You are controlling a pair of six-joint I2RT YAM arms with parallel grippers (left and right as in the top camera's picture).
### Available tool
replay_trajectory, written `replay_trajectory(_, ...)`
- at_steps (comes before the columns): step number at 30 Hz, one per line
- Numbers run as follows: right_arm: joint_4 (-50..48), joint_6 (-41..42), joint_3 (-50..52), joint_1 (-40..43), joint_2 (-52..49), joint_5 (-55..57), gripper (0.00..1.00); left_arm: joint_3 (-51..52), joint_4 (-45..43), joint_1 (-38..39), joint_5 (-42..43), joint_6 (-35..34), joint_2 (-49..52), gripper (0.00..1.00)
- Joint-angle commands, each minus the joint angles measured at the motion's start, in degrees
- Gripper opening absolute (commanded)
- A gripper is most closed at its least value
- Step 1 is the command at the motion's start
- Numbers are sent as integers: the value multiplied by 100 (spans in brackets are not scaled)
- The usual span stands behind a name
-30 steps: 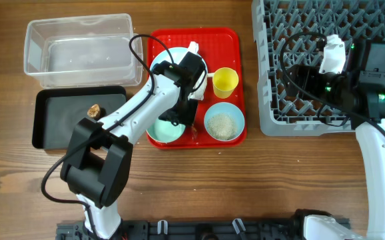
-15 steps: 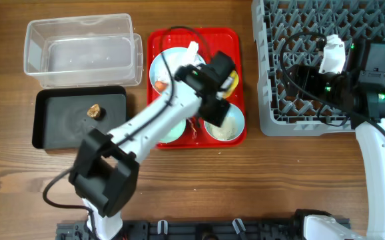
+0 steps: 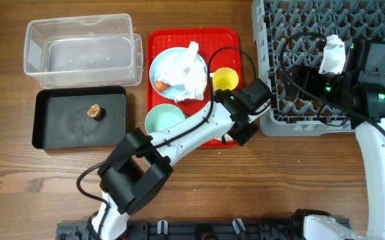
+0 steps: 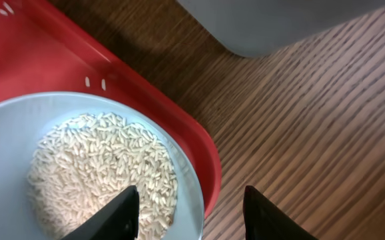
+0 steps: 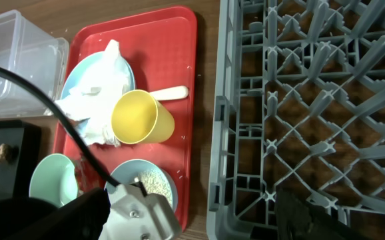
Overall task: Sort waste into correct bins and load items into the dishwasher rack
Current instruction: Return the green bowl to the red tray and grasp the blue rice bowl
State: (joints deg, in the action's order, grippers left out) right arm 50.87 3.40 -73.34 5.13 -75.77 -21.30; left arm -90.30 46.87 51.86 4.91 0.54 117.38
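My left gripper (image 3: 244, 131) is open at the red tray's (image 3: 179, 40) front right corner. In the left wrist view its fingers (image 4: 192, 217) straddle the right rim of the pale blue bowl (image 4: 6, 133), which holds white rice (image 4: 106, 167). The arm hides that bowl from overhead. The mint-green bowl (image 3: 164, 122), the yellow cup (image 3: 224, 80) and the pale blue plate (image 3: 160, 65) stand on the tray. The plate carries crumpled napkins (image 3: 187, 67) and a carrot piece (image 3: 160, 85). The white spoon (image 5: 169, 93) lies behind the cup. My right gripper (image 3: 291, 79) is open and empty over the dishwasher rack's (image 3: 332, 27) left side.
The clear tub (image 3: 79, 50) stands at the back left. The black tray (image 3: 59, 127) in front of it holds the brown food lump (image 3: 94, 111). The rack's grey corner (image 4: 266, 20) is close beyond the red tray's edge (image 4: 179, 120). A few rice grains lie loose on the tray.
My left gripper has swung right, from over the mint-green bowl and plate to the rice bowl's right rim. The right arm has not moved.
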Motion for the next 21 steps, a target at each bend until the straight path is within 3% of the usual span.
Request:
replay_trajectory(1, 13, -28, -101, -13, -55, 81, 83, -76, -39, 44, -48, 76, 190, 38)
replay_trajectory(7, 20, -26, -101, -13, -55, 83, 83, -76, -42, 44, -50, 74, 431, 25)
replay_trajectory(11, 20, -26, -101, -13, -55, 83, 83, -76, -42, 44, -59, 72, 431, 4)
replay_trajectory(21, 17, -26, -101, -13, -55, 81, 83, -846, 831, -400, -282, -824, -442, 4)
